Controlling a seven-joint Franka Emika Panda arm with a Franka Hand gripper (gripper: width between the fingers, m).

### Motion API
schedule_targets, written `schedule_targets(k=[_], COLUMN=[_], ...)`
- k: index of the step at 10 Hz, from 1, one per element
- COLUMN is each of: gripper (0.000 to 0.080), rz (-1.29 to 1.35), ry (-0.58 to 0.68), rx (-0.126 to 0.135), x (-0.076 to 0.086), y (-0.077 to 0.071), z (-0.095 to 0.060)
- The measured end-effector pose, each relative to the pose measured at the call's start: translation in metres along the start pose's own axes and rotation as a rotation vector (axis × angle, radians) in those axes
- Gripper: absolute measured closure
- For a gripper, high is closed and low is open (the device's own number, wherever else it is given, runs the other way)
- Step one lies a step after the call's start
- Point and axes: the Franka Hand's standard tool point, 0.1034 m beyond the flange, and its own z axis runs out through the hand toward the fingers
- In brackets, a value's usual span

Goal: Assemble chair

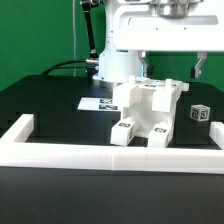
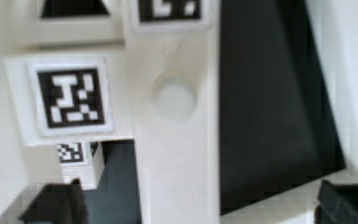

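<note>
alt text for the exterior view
A partly built white chair lies on a black table, the open gripper hanging just above it. A small tagged white piece lies at the exterior view's right, a white border rail in front.

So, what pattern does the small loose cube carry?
The cube bears a black-and-white square tag; exterior view.

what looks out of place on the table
Little stands out. One small tagged cube sits alone at the exterior view's right, apart from the chair. Nothing looks broken or spilled.
</note>
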Motion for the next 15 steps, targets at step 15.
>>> schedule_targets(k=[15], gripper=[0.015], rz=[0.354], ry=[-0.057], rx=[-0.032], x=[-0.127], y=[-0.04], z=[0.022])
